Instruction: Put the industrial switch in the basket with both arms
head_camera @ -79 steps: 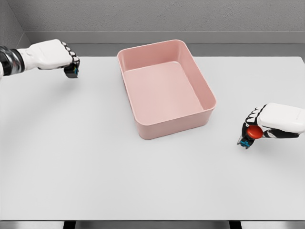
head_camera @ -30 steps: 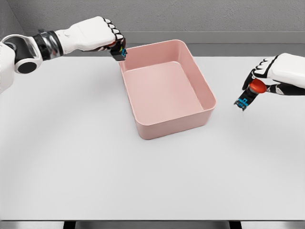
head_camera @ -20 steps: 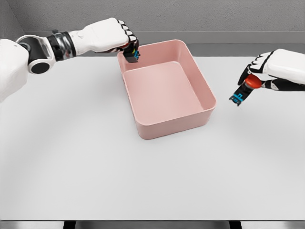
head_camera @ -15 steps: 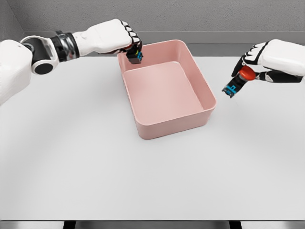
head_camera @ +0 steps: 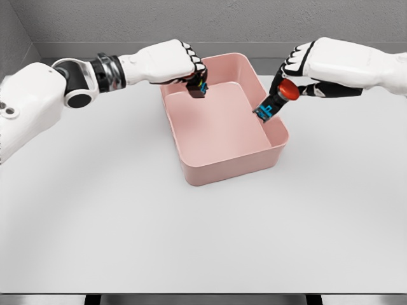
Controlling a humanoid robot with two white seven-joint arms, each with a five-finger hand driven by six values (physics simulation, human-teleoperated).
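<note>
Both hands are hovering over the pink rectangular plastic basket [head_camera: 191, 171], landmark for all below. Left hand [head_camera: 166, 61] is curling fingers round a small black-and-blue switch block [head_camera: 198, 88], above the basket's far-left corner. Right hand [head_camera: 318, 60] is pinching the red-capped black industrial switch [head_camera: 277, 100], tilted, w/ its lower end just inside the basket's right wall. To do it well, IMO: bring both further over the floor, lower, then spread fingers so nothing is clipping the rim.

White table [head_camera: 127, 222] filling most of the view, grey wall [head_camera: 191, 19] behind its far edge
</note>
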